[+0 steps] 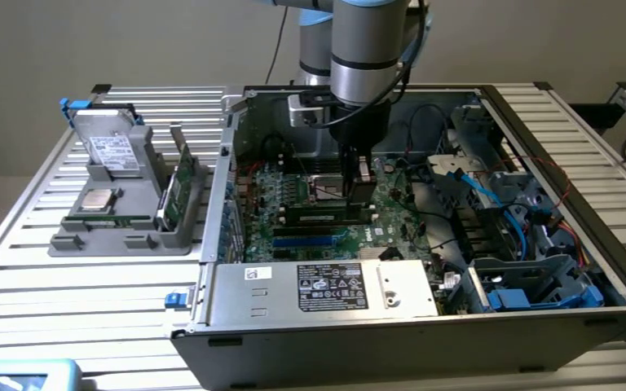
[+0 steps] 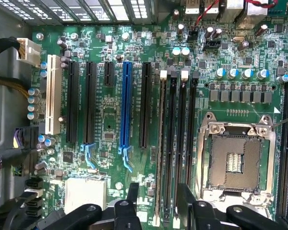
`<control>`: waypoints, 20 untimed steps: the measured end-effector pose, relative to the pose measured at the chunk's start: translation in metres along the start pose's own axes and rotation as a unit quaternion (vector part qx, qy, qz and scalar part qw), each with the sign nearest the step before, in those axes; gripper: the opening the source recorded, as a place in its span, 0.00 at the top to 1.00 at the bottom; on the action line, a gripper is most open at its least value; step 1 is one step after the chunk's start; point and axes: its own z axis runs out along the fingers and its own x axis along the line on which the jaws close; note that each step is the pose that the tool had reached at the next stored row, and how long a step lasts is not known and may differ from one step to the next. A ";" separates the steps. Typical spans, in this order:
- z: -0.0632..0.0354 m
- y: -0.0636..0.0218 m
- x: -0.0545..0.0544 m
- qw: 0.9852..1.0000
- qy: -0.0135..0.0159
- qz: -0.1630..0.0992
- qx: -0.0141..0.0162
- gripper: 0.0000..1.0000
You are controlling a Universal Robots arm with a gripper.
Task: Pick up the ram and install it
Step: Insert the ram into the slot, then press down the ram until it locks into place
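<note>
**Your tally of the scene**

You have one arm (image 1: 368, 49), one gripper (image 2: 159, 201), one open computer case (image 1: 400, 326) and one grey holder (image 1: 107, 236) beside it. On the one motherboard (image 2: 110, 120) you count one white expansion slot (image 2: 50, 93), one blue slot (image 2: 126, 103), three long black slots (image 2: 72, 103) and one short black slot (image 2: 108, 74). Left of the single processor socket (image 2: 235, 163) you count four memory slots (image 2: 182, 143), two with white end clips (image 2: 185, 74).

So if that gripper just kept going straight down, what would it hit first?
Probably the ram, standing on edge on the motherboard, right between the gripper and its open fingers. How far below it lies is unclear.
</note>
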 end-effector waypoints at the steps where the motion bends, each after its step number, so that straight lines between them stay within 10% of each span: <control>1: 0.0000 0.0000 0.000 1.000 0.000 0.000 0.000 0.55; 9: 0.0000 0.0000 0.000 1.000 0.000 0.000 0.000 0.55; 20: 0.0004 -0.0011 0.000 1.000 0.001 0.009 -0.004 0.89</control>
